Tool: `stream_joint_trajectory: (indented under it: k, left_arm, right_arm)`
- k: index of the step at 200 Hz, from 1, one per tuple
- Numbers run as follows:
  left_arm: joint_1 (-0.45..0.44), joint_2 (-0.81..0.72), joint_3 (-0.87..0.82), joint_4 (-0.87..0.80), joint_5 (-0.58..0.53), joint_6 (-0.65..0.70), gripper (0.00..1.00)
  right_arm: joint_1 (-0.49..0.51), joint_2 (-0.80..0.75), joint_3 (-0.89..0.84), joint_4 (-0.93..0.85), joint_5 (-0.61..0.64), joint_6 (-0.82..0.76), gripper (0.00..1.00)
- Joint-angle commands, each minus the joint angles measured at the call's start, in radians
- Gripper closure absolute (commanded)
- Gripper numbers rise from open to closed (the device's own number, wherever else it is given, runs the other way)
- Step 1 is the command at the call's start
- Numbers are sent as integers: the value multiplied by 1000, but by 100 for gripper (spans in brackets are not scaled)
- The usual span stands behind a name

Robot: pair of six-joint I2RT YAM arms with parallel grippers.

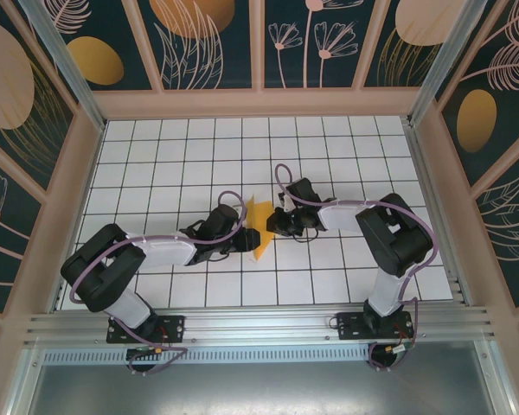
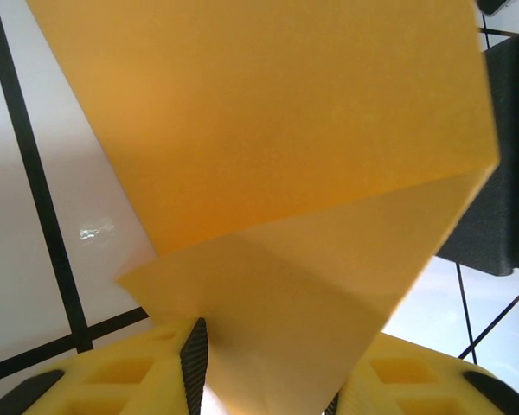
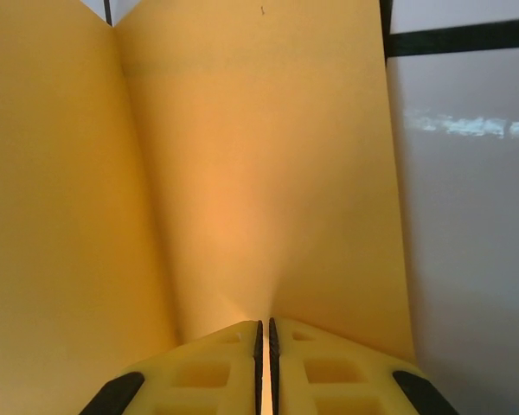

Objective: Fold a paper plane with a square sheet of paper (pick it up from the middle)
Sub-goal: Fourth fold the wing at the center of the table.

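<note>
I'm on the paper [image 1: 258, 226] now: thin, matt, orange-yellow, smooth with a faint grain up close, and light glows through it near the crease. The table [image 1: 156, 156] is white, smooth and glossy; I catch glare streaks on it, and its grid lines are flat black. The left fingers [image 2: 112, 380] are matt yellow plastic, moulded with recessed pockets, and their pads [image 2: 193, 359] are black and look rubbery. The right fingers [image 3: 208, 372] are the same yellow plastic. The arm shells [image 1: 169, 251] read as white satin plastic. The rail [image 1: 259, 333] is bare brushed metal. The frame [image 1: 259, 102] looks like pale matt wood.
</note>
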Motion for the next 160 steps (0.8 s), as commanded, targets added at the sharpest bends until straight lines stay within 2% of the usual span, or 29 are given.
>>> stream_joint_trajectory:
  k: [1, 110, 160]
  left_arm:
    - [-6, 20, 45, -56, -21, 6, 61]
    - [-71, 47, 110, -179, -166, -19, 59]
    - [-96, 66, 124, -199, -192, -20, 63]
  right_arm:
    - [-4, 15, -17, 26, -17, 10, 86]
    - [-4, 19, -20, 21, -11, 14, 87]
    - [-3, 19, -19, 16, -8, 16, 87]
